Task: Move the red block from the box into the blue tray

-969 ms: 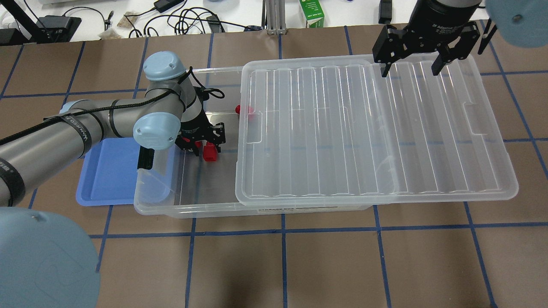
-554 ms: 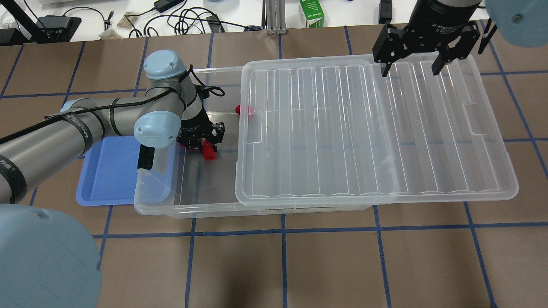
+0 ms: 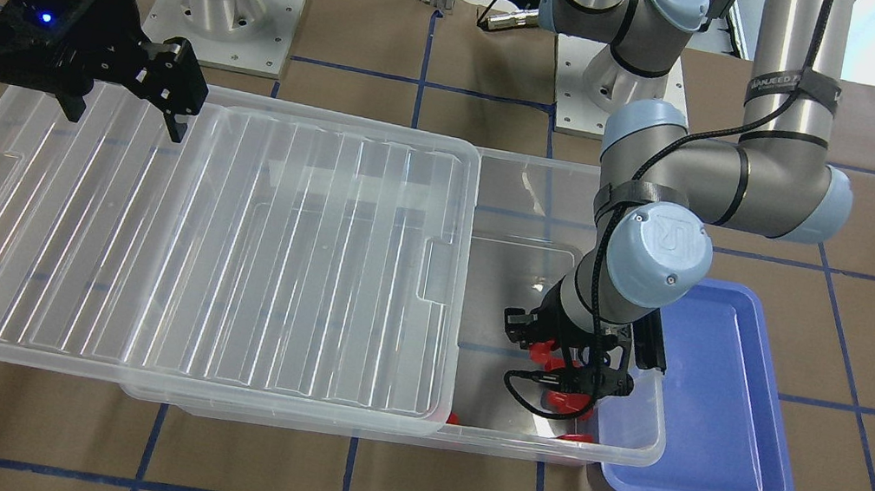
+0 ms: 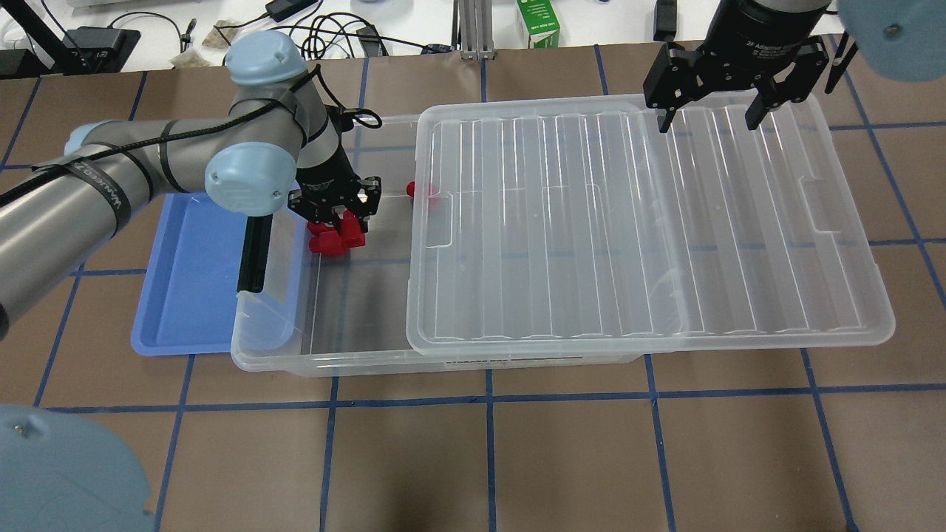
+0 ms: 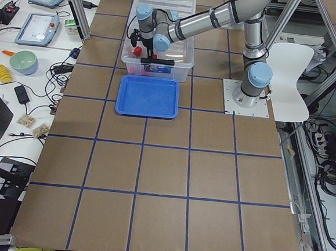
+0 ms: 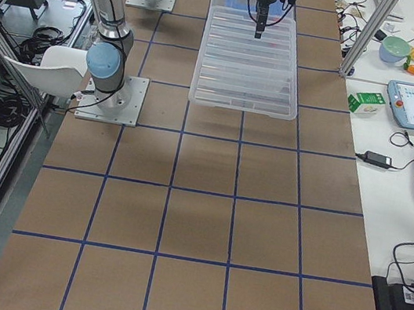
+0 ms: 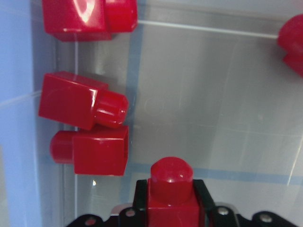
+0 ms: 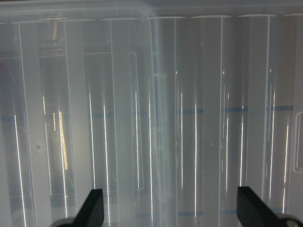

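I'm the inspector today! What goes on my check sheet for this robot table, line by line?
Surface: brown table with a blue tape grid.
Job's things: large clear plastic box, its ribbed clear lid slid aside, one end open; glossy red plastic block held in the left gripper; shallow periwinkle-blue plastic tray beside the box, no block in it.
Clutter: loose red blocks on the box floor; green carton beyond the table.
Grippers: left gripper shut on the red block over the box's open end; right gripper open above the lid.
Cables: black cable along the left arm; tangled leads on the white bench.
Surroundings: white chair behind the robot.
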